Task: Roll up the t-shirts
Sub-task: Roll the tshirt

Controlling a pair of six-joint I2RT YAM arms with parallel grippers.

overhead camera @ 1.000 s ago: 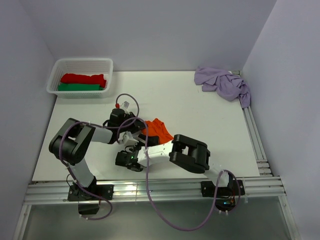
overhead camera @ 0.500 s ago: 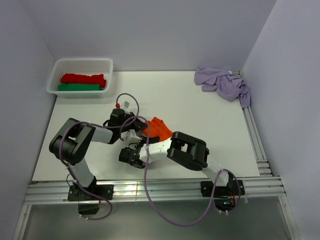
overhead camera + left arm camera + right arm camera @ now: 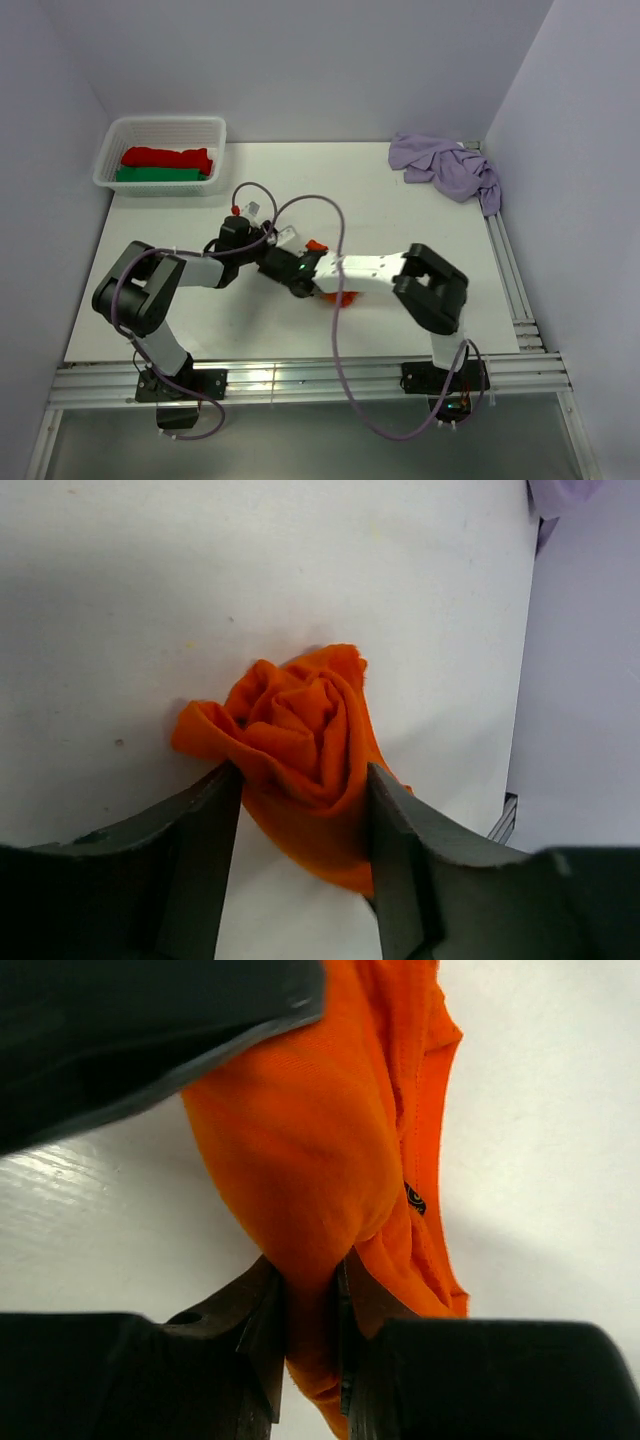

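The orange t-shirt [image 3: 300,740] lies bunched into a loose roll on the white table. My left gripper [image 3: 300,785] is open, with its fingers [image 3: 205,830] standing on either side of the bundle's near end. My right gripper [image 3: 310,1285] is shut on a fold of the orange t-shirt [image 3: 300,1150]. In the top view both wrists meet mid-table and cover most of the orange t-shirt [image 3: 345,297]. The lilac t-shirt [image 3: 445,167] lies crumpled at the far right corner, away from both grippers.
A white basket [image 3: 108,165] at the far left holds a red and a green rolled cloth. A metal rail [image 3: 505,270] runs along the table's right edge. Purple cables loop over both arms.
My right arm still reaches in from the near right, its elbow still to the right, and its jaws have closed on the orange cloth. My left jaws have opened.
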